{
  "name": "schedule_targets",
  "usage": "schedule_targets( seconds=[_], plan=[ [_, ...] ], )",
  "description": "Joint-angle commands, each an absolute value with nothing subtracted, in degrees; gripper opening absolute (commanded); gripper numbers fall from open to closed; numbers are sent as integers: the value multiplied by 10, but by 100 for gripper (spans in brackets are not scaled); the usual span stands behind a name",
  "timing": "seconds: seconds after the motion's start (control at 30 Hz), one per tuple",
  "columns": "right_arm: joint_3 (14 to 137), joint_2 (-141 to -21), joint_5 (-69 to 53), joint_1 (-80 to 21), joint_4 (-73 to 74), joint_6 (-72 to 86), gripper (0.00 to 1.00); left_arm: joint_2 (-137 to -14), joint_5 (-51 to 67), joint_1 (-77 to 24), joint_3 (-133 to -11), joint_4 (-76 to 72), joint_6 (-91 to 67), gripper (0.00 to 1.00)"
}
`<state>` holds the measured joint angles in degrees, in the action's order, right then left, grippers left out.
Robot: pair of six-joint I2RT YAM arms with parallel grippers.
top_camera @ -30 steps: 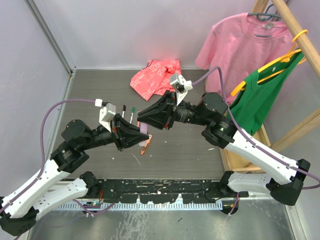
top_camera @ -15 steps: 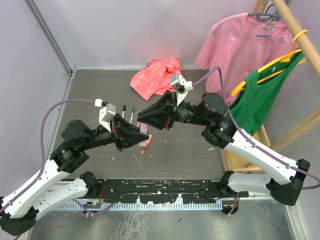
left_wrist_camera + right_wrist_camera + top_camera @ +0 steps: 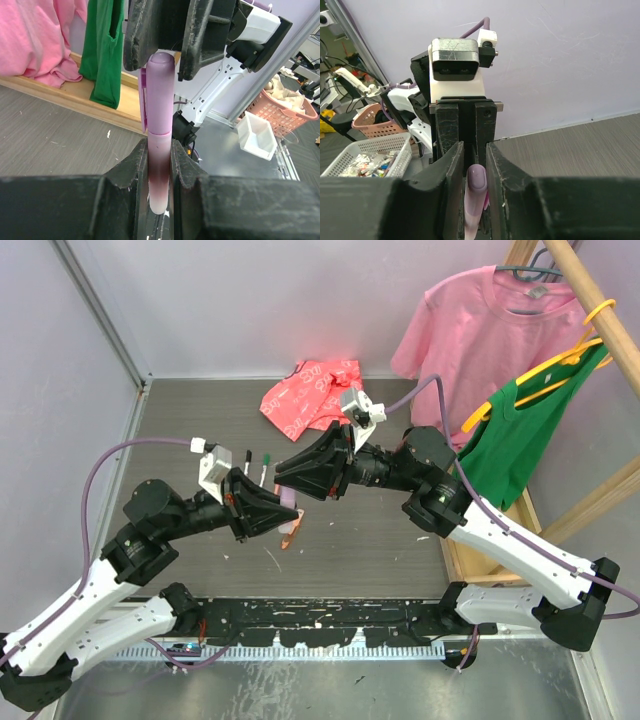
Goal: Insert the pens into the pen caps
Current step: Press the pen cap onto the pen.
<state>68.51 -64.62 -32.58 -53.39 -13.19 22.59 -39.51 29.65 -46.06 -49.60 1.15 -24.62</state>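
The pink highlighter (image 3: pixel 159 170) is clamped upright by its barrel in my left gripper (image 3: pixel 160 162), which is shut on it. A lilac-pink pen cap (image 3: pixel 160 95) sits on its upper end. My right gripper (image 3: pixel 475 167) faces the left one, jaws on either side of the cap (image 3: pixel 476 182) and closed on it. From above, both grippers meet over the table's middle at the highlighter (image 3: pixel 288 498). On the table lie two white markers with a black cap (image 3: pixel 248 462) and a green cap (image 3: pixel 266 465), plus a salmon-orange pen (image 3: pixel 290 534).
A red patterned cloth (image 3: pixel 312 390) lies at the back of the table. A pink shirt (image 3: pixel 480 330) and a green shirt (image 3: pixel 520 430) hang on a wooden rack (image 3: pixel 500 530) at the right. White scraps (image 3: pixel 272 558) dot the near table.
The right gripper's jaws stay closed around the cap. Both arms and the highlighter stay where they were.
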Motion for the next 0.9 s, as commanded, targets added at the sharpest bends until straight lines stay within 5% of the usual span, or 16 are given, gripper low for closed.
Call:
schedule_targets(
  seconds=[0.0,0.33,0.43,0.87],
  plan=[
    [679,-643,-366,-542,-115,233,28,-394,261,-457,-532,-45,-248,0],
    [678,-646,-366,-542,-108,229,18,-392,255,-457,-533,-47,-249,0],
    [678,-645,-368,-542,-111,228,39,-393,257,-456,-534,-45,-248,0],
    [686,-613,-303,-542,-141,224,56,-392,261,-457,-530,-44,-250,0]
  ],
)
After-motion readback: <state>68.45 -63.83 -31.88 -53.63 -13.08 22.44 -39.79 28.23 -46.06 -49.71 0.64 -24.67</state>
